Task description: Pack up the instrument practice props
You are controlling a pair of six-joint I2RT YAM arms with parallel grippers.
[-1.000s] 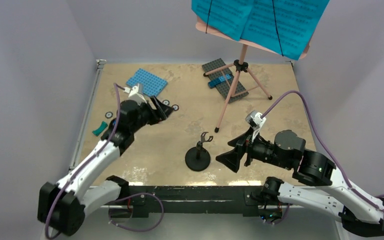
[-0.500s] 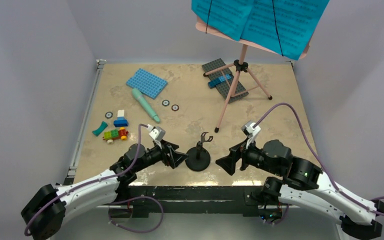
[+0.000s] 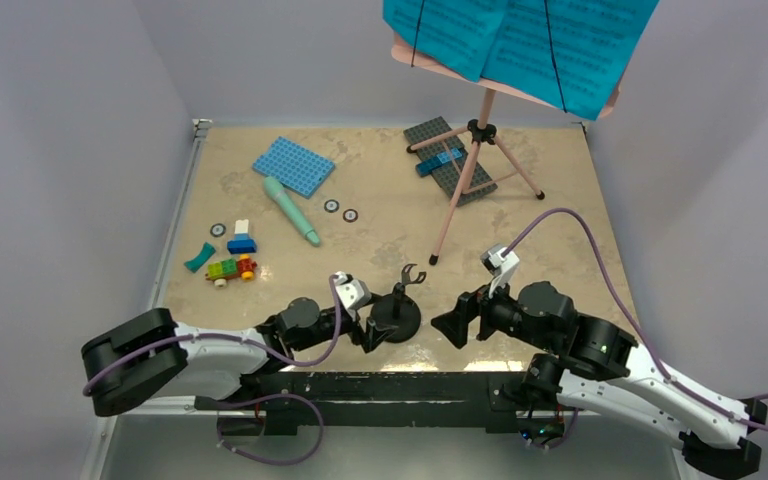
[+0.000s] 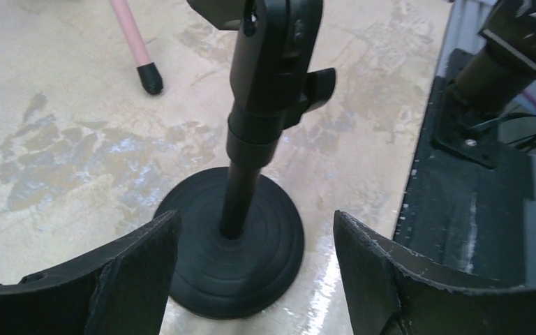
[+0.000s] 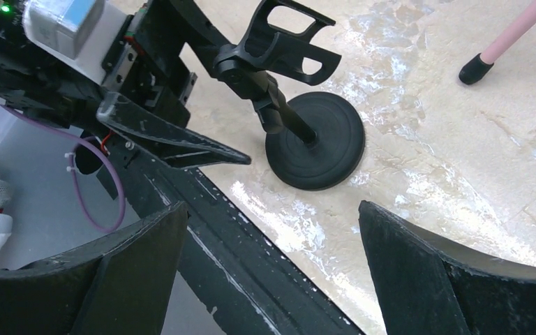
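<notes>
The small black mic stand point(image 3: 397, 315) stood upright at the near edge of the table point(image 3: 560, 200), between the two arms. The left pincer point(image 4: 255, 230) was spread wide, one finger on either side of the stand low down by the round base point(image 5: 317, 150), and neither finger was closed on the stem point(image 4: 241, 188). The right pincer point(image 3: 447, 325) was also spread and empty, just to the right of the stand and pointing at it.

The stand looked hard and stiff throughout, and probably bottom-heavy, since the disc base was broad and the stem thin. The base lay flat on the table with a low, sloping rim, so it likely offered a poor edge to pinch. The forked clip point(image 5: 286, 45) at the top sat on what looked like a pivot joint and might swing if squeezed. The best hold appeared to be the stem, low down and just above the base, where the weight would hang close to the fingers. The stem was round and smooth, though, so it might twist in a light pinch — a firm, centred closure seemed wise.

The other props stood well apart from the arms. The mint-green microphone point(image 3: 291, 210) lay on the left of the table. The pink music stand point(image 3: 465, 180) stood at the far side, with the cyan pages point(image 3: 520, 40) on its board.
</notes>
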